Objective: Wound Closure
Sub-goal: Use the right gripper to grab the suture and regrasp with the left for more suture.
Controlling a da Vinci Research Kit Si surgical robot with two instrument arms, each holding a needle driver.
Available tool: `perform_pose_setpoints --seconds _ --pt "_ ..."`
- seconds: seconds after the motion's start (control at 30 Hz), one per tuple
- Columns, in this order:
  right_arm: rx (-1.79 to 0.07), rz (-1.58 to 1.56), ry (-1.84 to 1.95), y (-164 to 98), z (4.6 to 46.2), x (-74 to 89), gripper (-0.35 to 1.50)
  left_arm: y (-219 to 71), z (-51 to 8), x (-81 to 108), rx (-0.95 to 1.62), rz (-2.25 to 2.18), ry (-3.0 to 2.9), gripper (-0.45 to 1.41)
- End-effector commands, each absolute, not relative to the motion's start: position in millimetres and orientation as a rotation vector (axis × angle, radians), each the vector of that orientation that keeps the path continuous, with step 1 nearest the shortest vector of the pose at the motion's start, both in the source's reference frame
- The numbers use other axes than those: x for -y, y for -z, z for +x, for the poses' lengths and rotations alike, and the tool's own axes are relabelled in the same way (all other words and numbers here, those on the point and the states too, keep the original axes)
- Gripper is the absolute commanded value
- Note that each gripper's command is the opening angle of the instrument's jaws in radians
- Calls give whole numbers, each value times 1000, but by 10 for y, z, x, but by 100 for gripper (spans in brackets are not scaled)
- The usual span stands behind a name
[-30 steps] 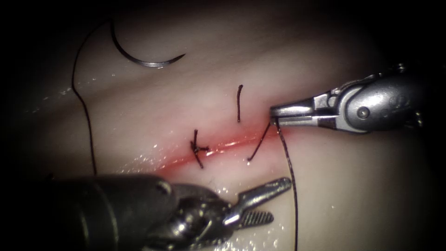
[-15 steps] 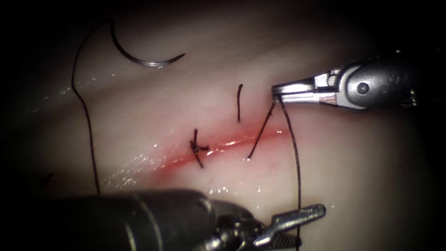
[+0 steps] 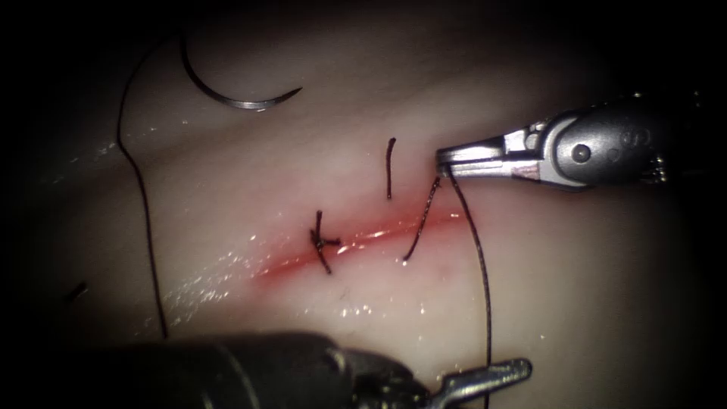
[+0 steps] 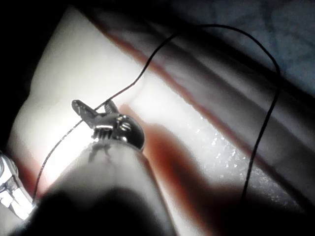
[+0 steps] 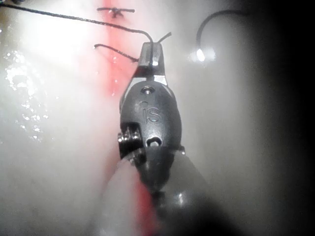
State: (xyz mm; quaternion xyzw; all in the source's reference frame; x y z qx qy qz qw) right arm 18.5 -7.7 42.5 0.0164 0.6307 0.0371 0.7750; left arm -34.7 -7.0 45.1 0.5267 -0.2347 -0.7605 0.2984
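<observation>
The curved needle (image 3: 235,97) lies free on the tissue (image 3: 575,257), above and to the left of the cut (image 3: 371,231), held by neither tool. Its thread (image 3: 144,220) trails down the left side. My right tool (image 3: 447,157) is shut on the thread just right of the cut. From there a short stretch crosses the cut, and a long strand (image 3: 483,295) drops to my left tool (image 3: 515,379). In the left wrist view the left tool (image 4: 93,104) is open, with the thread (image 4: 133,83) running between its jaws. The right tool (image 5: 150,49) also grips the thread (image 5: 74,18) in its own wrist view.
A tied stitch (image 3: 324,242) with short tails sits on the cut's left part, amid red fluid. The short tail of the held thread (image 3: 390,167) stands out of the tissue just above the cut. The left tool's dark shaft (image 3: 227,375) spans the lower edge.
The left tool moved right and down to the hanging strand. The right tool lifted slightly, drawing the thread up from the cut. The needle stayed still.
</observation>
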Motion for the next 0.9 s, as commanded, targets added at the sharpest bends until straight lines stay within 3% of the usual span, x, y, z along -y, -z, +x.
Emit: perform_pose_setpoints --seconds 0.03,0.3,0.57,0.6,0.63,0.67,0.83,0.87,0.9 --pt "-1368 34 -78 -429 194 75 -35 -456 -353 72 613 1395 2018 -45" --pt "-1368 43 -87 -429 194 76 -35 -454 -346 69 567 1361 1988 -45" --pt "-1383 73 -110 -421 191 92 -35 -429 -285 51 653 1326 2084 -45" --pt "-1391 78 -123 -418 191 97 21 -426 -277 50 659 1319 2098 -45" --pt "-1399 83 -135 -416 191 101 52 -422 -268 50 665 1315 2109 -45" --pt "-1400 98 -185 -409 193 112 96 -414 -251 51 671 1293 2139 -45" --pt "-1368 92 -246 -393 194 126 115 -401 -225 60 674 1258 2169 -45" --pt "-1361 90 -257 -387 194 126 131 -397 -219 62 678 1246 2174 -45" --pt "-1363 92 -263 -383 194 124 136 -395 -215 63 679 1236 2175 -45"
